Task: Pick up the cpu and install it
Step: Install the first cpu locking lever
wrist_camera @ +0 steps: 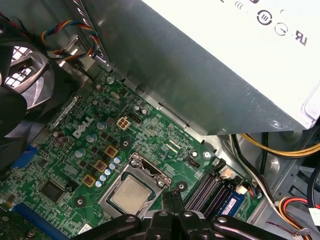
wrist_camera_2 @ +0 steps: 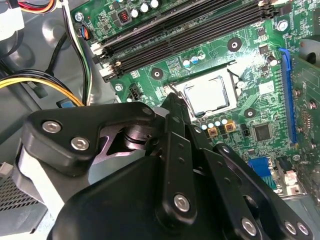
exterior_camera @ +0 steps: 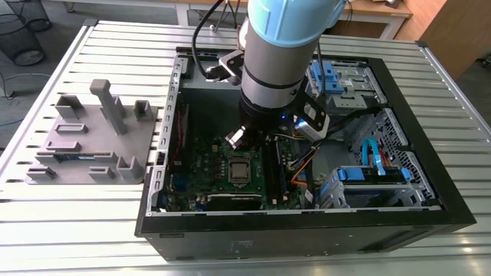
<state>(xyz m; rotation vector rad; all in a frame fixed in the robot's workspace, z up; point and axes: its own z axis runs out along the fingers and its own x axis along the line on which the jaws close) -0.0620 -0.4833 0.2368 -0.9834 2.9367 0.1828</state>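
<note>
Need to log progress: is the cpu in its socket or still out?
In. The cpu lies flat inside the socket frame on the motherboard in both wrist views; the gripper is beside it, holding nothing.

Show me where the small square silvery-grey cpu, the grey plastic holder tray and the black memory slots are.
Small square silvery-grey cpu (wrist_camera: 131,194), first wrist view: middle of its metal top.
Grey plastic holder tray (exterior_camera: 86,131), exterior view: bare flat base.
Black memory slots (wrist_camera_2: 175,31), second wrist view: middle of one slot.
</note>
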